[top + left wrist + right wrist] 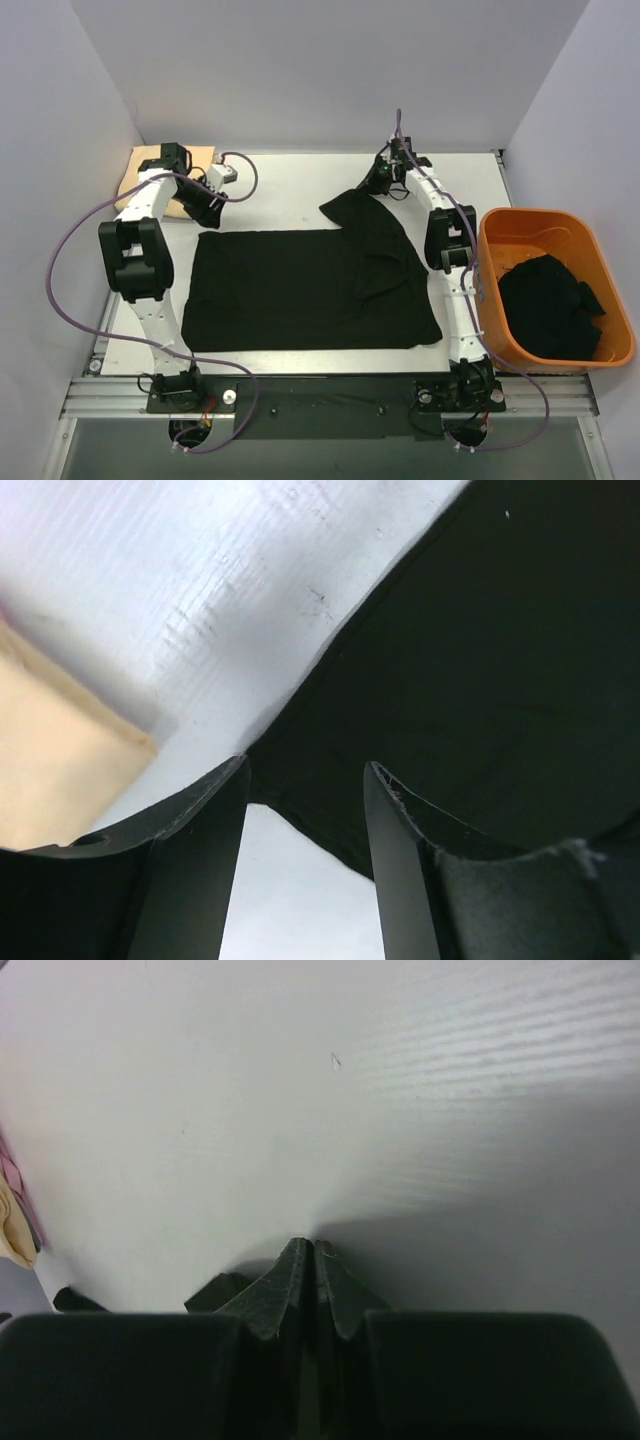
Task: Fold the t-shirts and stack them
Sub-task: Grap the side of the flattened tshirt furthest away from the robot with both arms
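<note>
A black t-shirt (300, 290) lies spread flat in the middle of the table. Its far right part is pulled up toward my right gripper (371, 184). In the right wrist view that gripper (313, 1245) is shut, with a bit of black cloth (215, 1290) showing beside the fingers. My left gripper (207, 212) is at the shirt's far left corner. In the left wrist view it (305, 765) is open, with the black cloth edge (330, 810) between the fingers. A folded pale yellow-tan t-shirt (148, 178) lies at the back left, also in the left wrist view (55, 770).
An orange plastic bin (520, 235) stands at the right table edge with more black t-shirts (548, 305) heaped in it. White walls close in the table at the back and on both sides. The arm bases stand at the near edge.
</note>
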`<state>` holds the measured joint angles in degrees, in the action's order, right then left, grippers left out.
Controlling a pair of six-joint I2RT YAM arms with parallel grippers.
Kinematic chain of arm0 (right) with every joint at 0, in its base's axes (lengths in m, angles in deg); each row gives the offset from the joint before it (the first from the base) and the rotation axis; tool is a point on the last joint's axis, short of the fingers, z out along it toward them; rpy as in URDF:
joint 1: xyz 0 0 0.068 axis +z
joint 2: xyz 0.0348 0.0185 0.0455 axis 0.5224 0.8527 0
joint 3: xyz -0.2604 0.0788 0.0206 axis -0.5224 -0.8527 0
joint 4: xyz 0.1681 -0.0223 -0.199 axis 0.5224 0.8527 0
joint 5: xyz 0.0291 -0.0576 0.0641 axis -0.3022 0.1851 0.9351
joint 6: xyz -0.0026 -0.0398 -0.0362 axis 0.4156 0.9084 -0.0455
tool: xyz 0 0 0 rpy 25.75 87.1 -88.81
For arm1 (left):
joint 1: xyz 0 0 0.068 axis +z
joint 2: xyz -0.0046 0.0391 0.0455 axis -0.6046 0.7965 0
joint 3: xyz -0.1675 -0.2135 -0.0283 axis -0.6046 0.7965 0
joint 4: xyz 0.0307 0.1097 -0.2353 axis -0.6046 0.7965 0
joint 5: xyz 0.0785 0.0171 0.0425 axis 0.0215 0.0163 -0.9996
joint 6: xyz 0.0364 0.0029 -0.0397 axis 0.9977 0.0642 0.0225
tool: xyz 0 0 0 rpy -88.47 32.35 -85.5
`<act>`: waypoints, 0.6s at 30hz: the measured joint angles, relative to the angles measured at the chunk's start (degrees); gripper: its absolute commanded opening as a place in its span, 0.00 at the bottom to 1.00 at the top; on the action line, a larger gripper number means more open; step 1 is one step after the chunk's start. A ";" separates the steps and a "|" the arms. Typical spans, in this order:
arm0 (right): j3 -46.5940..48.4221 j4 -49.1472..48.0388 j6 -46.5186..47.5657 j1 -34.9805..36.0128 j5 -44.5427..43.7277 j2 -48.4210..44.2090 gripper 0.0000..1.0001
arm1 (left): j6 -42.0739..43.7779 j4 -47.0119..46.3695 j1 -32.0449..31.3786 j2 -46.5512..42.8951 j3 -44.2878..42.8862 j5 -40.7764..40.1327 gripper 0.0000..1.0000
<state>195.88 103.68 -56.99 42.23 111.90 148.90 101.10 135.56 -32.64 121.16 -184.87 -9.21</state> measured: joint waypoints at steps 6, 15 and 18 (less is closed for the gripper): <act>-10.16 -0.13 2.56 -1.07 1.73 -8.17 0.00 | 15.87 10.58 -1.25 10.10 -11.72 -2.01 0.62; -12.39 -1.16 4.96 -0.90 4.31 -15.58 0.00 | 24.20 14.51 -1.70 13.51 -12.94 -7.85 0.45; -13.53 -1.29 5.66 -0.90 4.81 -16.59 0.00 | 24.33 13.90 -2.25 13.64 -12.57 -9.55 0.44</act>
<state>182.35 102.39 -51.33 41.34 116.71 132.31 125.43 149.47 -34.89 134.79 -197.44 -18.76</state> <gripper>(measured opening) 0.009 0.447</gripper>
